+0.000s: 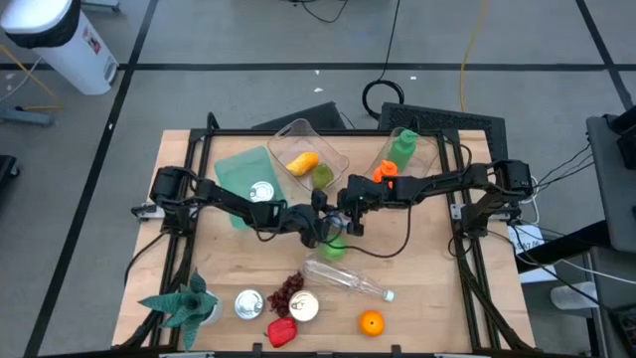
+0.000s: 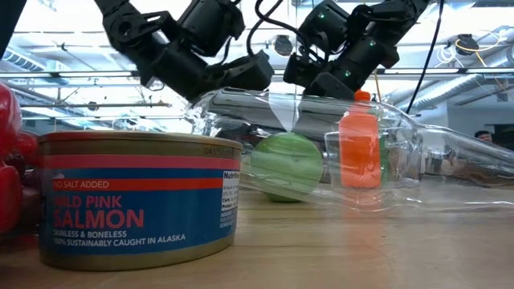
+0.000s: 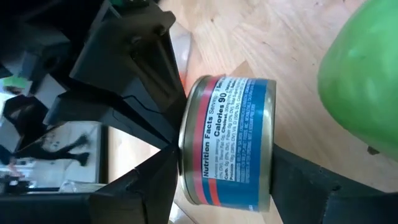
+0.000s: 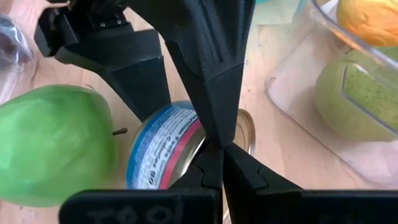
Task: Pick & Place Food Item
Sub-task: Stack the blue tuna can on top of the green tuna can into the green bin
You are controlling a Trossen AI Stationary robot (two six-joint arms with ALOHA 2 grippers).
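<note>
1. The left gripper [image 1: 316,231] sits near the middle of the table, its two fingers partly spread and pressed on the flat ends of a small salmon can [image 3: 229,142], which it holds on its side.
2. That can is lifted clear of the wooden table [image 1: 427,298], just beside a green apple [image 1: 333,247], which rests on the boards.
3. The right gripper [image 1: 348,221] has its fingers closed together on nothing; its tips hang very close to the held can (whether they touch it I cannot tell).
4. The can is rigid metal, likely fairly heavy for its size, with a smooth printed label that could slide in the grip. Clamping across the lid and base, as here, looks the surer hold, since the rims give the pads an edge to bear on.
5. It will not crush, so firm pressure is safe; the risk, I judge, is tilting or slipping if it swings.
6. A clear tub [image 1: 308,157] holding other food stands at the back of the table, a likely place to set it.
</note>
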